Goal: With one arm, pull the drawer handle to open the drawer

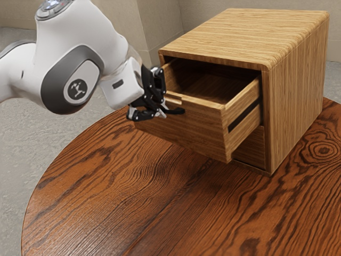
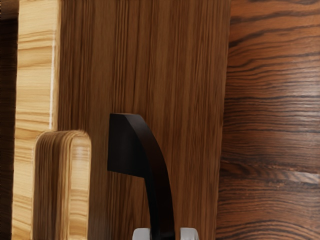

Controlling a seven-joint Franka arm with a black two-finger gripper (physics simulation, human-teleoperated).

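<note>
A light wooden cabinet (image 1: 290,80) stands on the round table. Its upper drawer (image 1: 192,125) is pulled well out, and the inside looks empty. A curved black handle (image 1: 175,100) sticks out of the drawer front. My gripper (image 1: 161,97) is at that handle, open, with one black finger above it and one below. In the wrist view the handle (image 2: 62,185) stands out from the drawer front (image 2: 150,60). One of the fingers (image 2: 145,165) is beside the handle with a narrow gap between them.
The lower drawer (image 1: 250,150) sits flush in the cabinet. The dark wooden table (image 1: 160,213) spreads wide in front of the cabinet, and its surface (image 2: 272,125) shows past the drawer front. A grey floor and beige walls lie behind.
</note>
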